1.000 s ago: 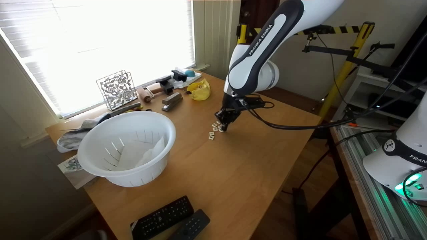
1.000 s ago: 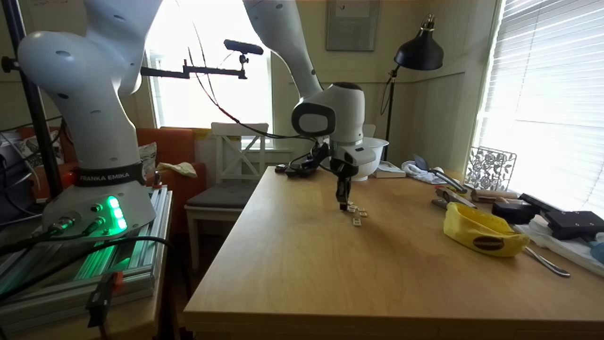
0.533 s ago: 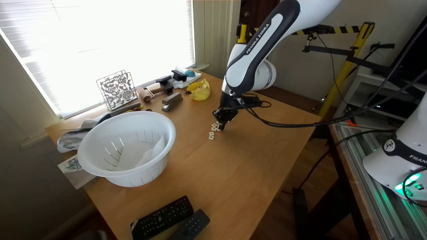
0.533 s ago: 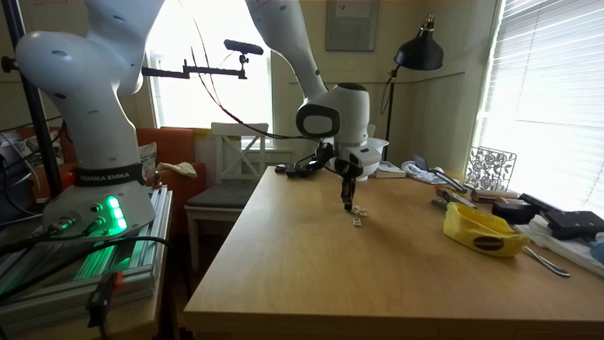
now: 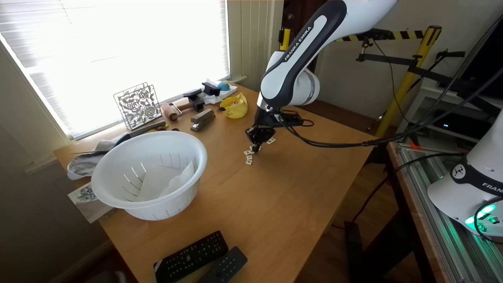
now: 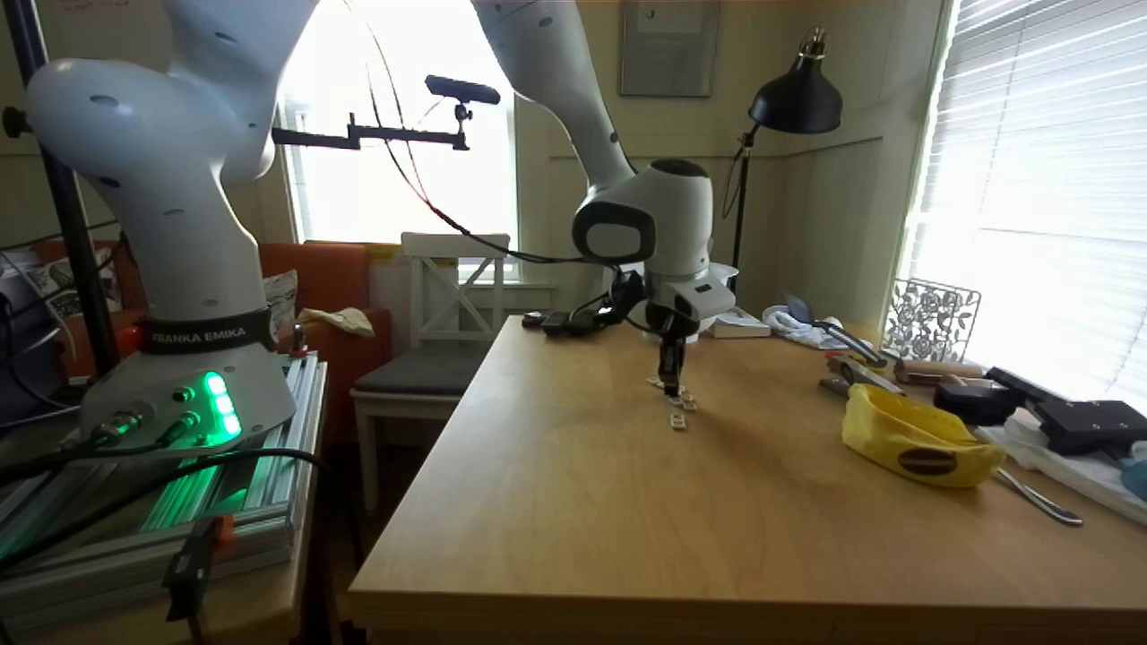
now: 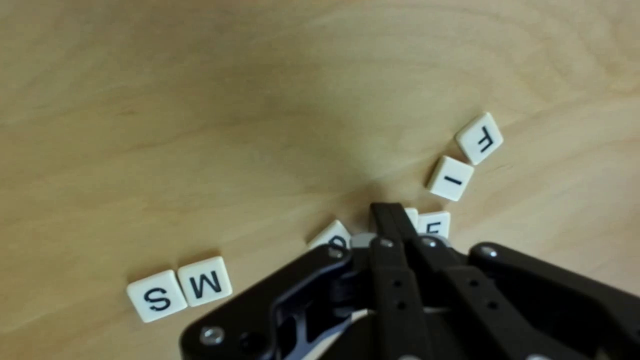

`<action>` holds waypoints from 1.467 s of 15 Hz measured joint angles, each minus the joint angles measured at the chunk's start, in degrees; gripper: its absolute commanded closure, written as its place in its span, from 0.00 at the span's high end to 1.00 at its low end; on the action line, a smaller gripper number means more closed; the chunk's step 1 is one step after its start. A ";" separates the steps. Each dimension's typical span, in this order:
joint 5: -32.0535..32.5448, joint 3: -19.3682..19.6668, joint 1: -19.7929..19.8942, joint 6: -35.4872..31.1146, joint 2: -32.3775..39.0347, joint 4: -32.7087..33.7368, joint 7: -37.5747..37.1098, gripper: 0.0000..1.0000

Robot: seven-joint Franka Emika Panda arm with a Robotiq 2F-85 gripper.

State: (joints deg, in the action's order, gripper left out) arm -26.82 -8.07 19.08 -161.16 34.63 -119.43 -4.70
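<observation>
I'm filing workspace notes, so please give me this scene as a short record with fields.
Grasp: tool shut, nothing visible in it
Nearest: letter tiles, close to its tip
Contact: cannot tell whether tip touches any
Legible: F tile, I tile, S tile
Partly hidden: tiles beside the tool, in wrist view
Surface: wooden table
Elsewhere on it: white basket, two black remotes, yellow pouch, stapler

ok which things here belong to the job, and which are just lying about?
Likely in the job:
letter tiles
gripper, shut, among them

Apparently just lying about:
white basket
two black remotes
stapler
yellow pouch
openwork metal stand
</observation>
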 measured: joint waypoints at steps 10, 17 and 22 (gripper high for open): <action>-2.72 -2.02 1.33 4.07 1.32 2.71 2.22 0.00; -5.41 -1.15 1.40 6.97 0.96 2.80 1.64 0.00; -8.40 -0.03 0.99 5.57 0.87 2.72 0.97 0.00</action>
State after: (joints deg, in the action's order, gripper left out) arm -35.22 -8.10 20.07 -155.60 35.50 -116.71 -3.73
